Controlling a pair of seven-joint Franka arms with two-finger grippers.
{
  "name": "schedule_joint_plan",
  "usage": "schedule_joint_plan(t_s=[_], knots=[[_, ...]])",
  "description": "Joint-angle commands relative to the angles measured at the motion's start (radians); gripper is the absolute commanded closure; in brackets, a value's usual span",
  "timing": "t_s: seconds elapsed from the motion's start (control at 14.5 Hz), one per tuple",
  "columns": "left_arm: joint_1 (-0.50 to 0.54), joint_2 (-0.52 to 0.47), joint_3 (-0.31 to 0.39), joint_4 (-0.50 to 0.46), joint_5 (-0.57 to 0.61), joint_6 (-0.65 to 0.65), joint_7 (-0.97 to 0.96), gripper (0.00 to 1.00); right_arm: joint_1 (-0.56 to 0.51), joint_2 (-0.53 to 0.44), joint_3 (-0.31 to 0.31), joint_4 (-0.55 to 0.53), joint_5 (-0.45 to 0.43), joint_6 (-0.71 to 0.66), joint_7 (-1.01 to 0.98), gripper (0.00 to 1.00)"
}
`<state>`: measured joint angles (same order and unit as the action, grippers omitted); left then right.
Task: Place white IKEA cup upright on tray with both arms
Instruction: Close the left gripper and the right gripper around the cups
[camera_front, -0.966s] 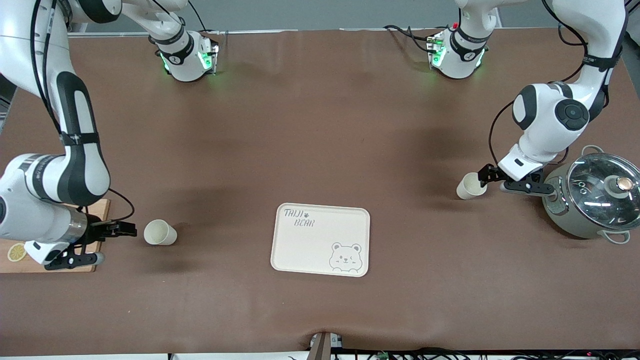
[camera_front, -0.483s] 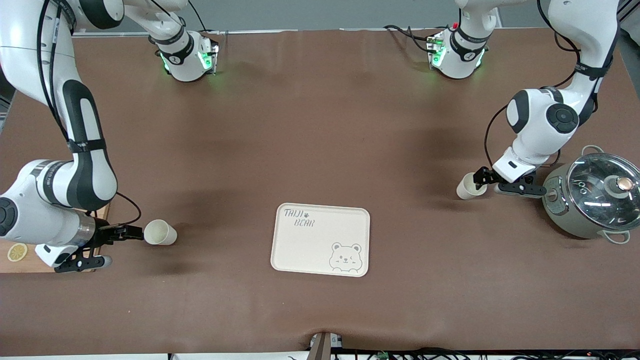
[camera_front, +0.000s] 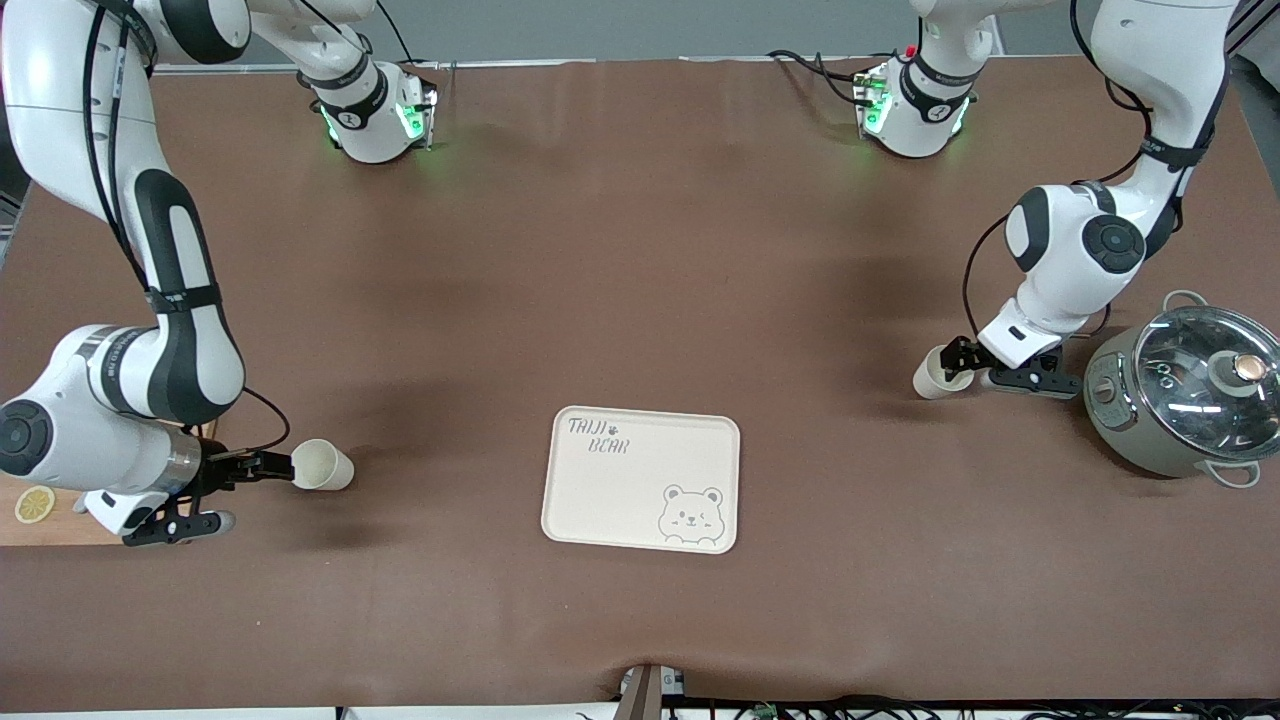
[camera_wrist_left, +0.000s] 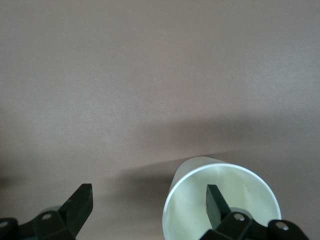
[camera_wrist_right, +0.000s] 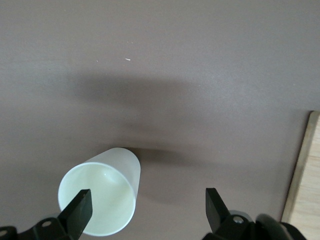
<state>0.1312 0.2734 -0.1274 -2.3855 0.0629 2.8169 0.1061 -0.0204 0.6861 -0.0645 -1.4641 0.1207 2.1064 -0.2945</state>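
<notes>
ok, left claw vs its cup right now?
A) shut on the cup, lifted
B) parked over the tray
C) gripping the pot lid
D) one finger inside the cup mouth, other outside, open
D: in the left wrist view one finger sits inside the cup mouth, the other well outside; left claw open.

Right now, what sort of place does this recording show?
Probably a robot lab bench set up for kitchen-style practice. A brown mat covers the table, cables trail along its edges, and the props are household ones: a bear-print tray, a lidded pot and two tipped-over cups.
</notes>
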Motion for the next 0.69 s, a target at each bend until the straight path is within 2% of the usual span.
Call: schedule_joint_plan(t_s=[0.0,0.07,0.14,0.21,0.28,0.62], knots=[[0.005,0.010,-0.005,-0.006,0.020,0.032,0.000,0.00,-0.003,0.001,0.002,-0.038,0.017,0.049,-0.038,0.00],[0.005,0.010,-0.006,-0.006,0.020,0.030,-0.005,0.00,-0.001,0.001,0.002,-0.044,0.017,0.050,-0.038,0.00],[0.007,0.012,-0.006,-0.006,0.020,0.026,-0.025,0.20,-0.001,0.003,0.002,-0.045,0.017,0.052,-0.038,0.00],[0.008,0.013,-0.006,-0.008,0.018,0.023,-0.057,0.94,-0.001,0.003,0.003,-0.054,0.017,0.055,-0.038,0.00],[0.010,0.015,-0.005,-0.014,0.020,0.023,-0.049,1.00,0.000,0.003,0.003,-0.059,0.017,0.064,-0.038,0.00],[0.007,0.013,-0.005,-0.011,0.020,0.023,-0.045,1.00,0.011,0.012,0.003,-0.099,0.017,0.119,-0.038,0.00]])
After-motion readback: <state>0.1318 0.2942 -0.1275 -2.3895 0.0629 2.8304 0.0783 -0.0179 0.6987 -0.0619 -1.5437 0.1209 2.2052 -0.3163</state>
